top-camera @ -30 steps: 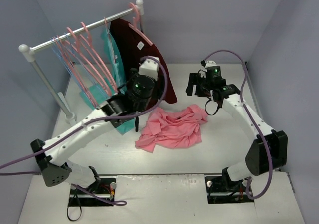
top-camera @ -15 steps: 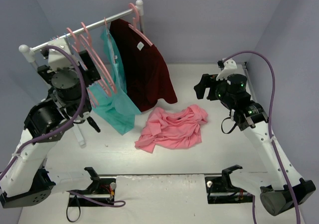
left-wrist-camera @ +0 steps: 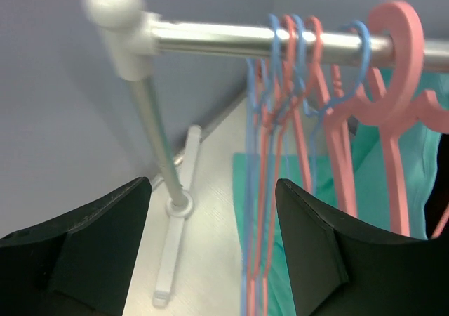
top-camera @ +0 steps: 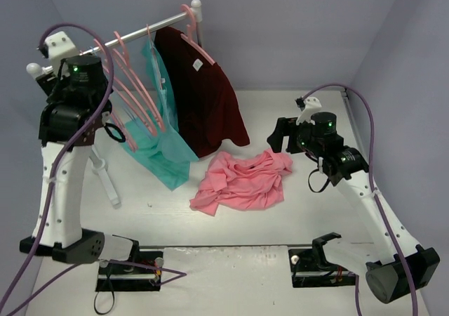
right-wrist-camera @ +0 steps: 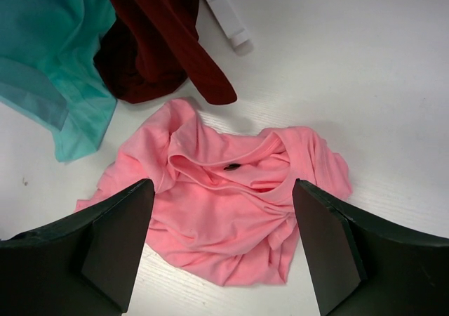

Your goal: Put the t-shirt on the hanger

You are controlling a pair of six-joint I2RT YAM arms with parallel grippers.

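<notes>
The salmon-pink t-shirt (top-camera: pixel 242 179) lies crumpled on the white table, and it shows in the right wrist view (right-wrist-camera: pixel 224 218) with its collar up. My right gripper (top-camera: pixel 280 133) hovers open just right of and above it (right-wrist-camera: pixel 221 189), holding nothing. My left gripper (top-camera: pixel 105 102) is raised at the rack's left end and is open and empty (left-wrist-camera: pixel 210 189). In the left wrist view the thin light-blue hanger (left-wrist-camera: pixel 250 189) hangs from the rail among thin pink ones, just beyond my fingertips. The top view does not show it clearly behind my arm.
A silver clothes rack (top-camera: pixel 140 31) stands at the back left, its foot (top-camera: pixel 105 179) on the table. Thick pink hangers (top-camera: pixel 130 84), a teal shirt (top-camera: pixel 165 147) and a dark maroon shirt (top-camera: pixel 207 105) hang on it. Grey-blue walls close in on three sides.
My left arm swung from the table's middle up to the rack's left end. My right arm drew back to the right, then came a little toward the t-shirt.
</notes>
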